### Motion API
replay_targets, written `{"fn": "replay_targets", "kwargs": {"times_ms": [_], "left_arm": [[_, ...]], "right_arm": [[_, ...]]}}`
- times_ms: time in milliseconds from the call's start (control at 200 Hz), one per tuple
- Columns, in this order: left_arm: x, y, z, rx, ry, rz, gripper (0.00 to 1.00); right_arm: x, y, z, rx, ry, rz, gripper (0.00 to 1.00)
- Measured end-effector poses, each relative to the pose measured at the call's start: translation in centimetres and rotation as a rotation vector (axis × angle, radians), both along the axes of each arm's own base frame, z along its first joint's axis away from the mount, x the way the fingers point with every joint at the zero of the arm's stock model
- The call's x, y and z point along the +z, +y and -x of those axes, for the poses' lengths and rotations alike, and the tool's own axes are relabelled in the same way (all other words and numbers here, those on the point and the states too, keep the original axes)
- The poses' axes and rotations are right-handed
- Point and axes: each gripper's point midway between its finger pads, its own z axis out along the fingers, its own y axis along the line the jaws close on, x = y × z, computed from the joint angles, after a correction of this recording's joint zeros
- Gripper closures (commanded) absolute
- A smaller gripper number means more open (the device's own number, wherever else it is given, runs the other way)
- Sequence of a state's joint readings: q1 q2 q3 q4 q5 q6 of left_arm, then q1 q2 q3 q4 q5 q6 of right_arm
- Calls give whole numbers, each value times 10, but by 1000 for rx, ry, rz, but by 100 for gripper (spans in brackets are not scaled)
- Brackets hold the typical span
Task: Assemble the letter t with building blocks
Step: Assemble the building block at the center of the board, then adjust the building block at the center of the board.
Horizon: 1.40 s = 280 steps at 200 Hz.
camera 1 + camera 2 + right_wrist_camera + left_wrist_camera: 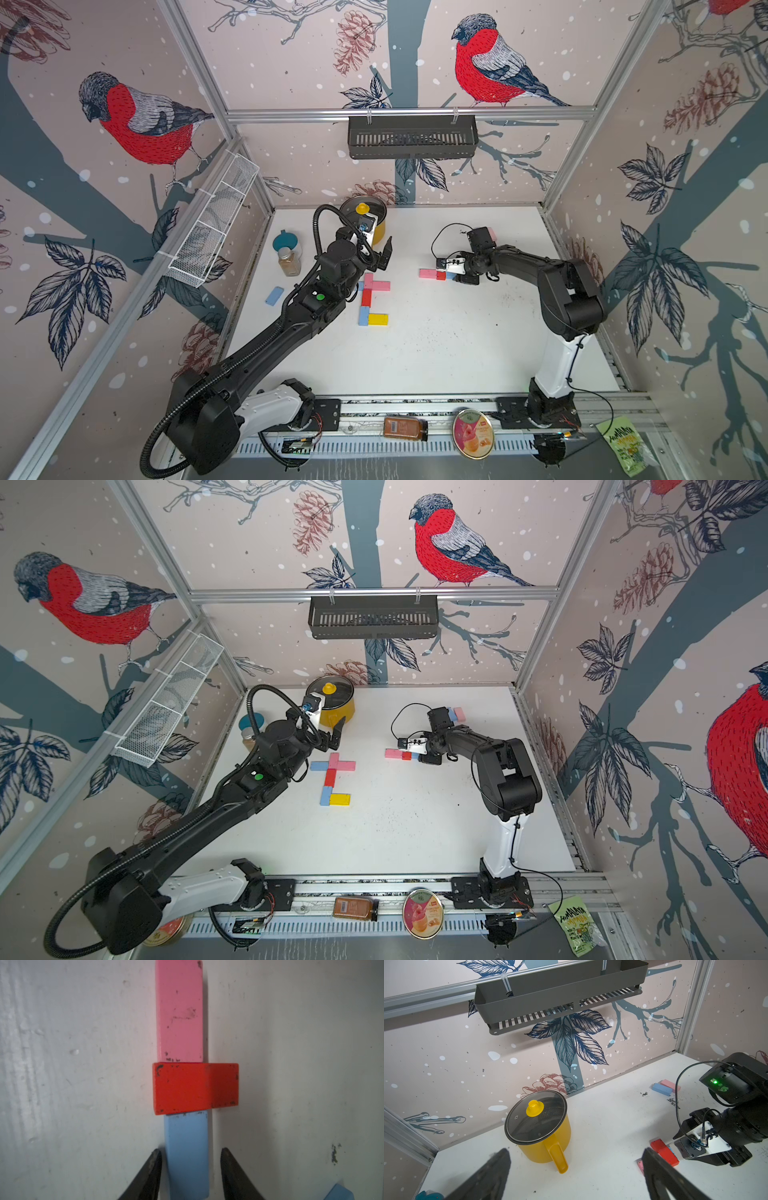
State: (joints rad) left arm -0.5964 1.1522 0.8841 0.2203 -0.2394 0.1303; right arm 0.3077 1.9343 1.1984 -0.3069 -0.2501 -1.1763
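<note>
White tabletop (pixel 457 353): the light blue block (pixel 186 1132) lies lengthwise between the right gripper (pixel 191 1149)'s parted jaws, touching neither. The left gripper (pixel 576 1149) gapes empty, farther off.

The flat rectangular pink block (pixel 179 1012) is matte, flecked with dark scuffs. The flat rectangular red block (pixel 187 1088) is a saturated scarlet with black specks near its corners, and the flat rectangular light blue block (pixel 187 1153) is plain pastel. The flat yellow block (pixel 378 319) is bright, like the round yellow pot (pixel 542 1149), whose smoked glass lid (pixel 525 1126) is dark with a yellow knob (pixel 534 1108). The white tabletop (pixel 457 353) carries black speckles. The printed wallpaper (pixel 291 62) is pale pinkish-beige, with red-breasted grey birds, slate-blue branches, navy leaves, rust pine cones and white dots.
</note>
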Motion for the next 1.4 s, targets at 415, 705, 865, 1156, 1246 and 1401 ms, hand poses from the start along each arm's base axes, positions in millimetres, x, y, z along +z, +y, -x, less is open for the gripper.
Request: {"fn": "replay_targets", "kwargs": {"times_ms": [415, 705, 865, 1156, 1246, 1401], "left_arm": [[-1, -1, 0, -2, 3, -2, 2], [-2, -1, -1, -2, 4, -3, 2], [-2, -2, 0, -3, 5, -3, 2], [-3, -2, -1, -3, 6, -4, 2], [-3, -2, -1, -2, 7, -5, 2], [-3, -2, -1, -2, 7, -5, 2]], "right_arm": [[0, 1, 4, -15, 20, -14, 57], [-2, 6, 10, -1, 55, -33, 59], [-2, 6, 10, -1, 55, -35, 59], [2, 3, 10, -29, 55, -46, 47], [5, -1, 15, -38, 73, -53, 37], [31, -5, 22, -58, 64, -121, 3]]}}
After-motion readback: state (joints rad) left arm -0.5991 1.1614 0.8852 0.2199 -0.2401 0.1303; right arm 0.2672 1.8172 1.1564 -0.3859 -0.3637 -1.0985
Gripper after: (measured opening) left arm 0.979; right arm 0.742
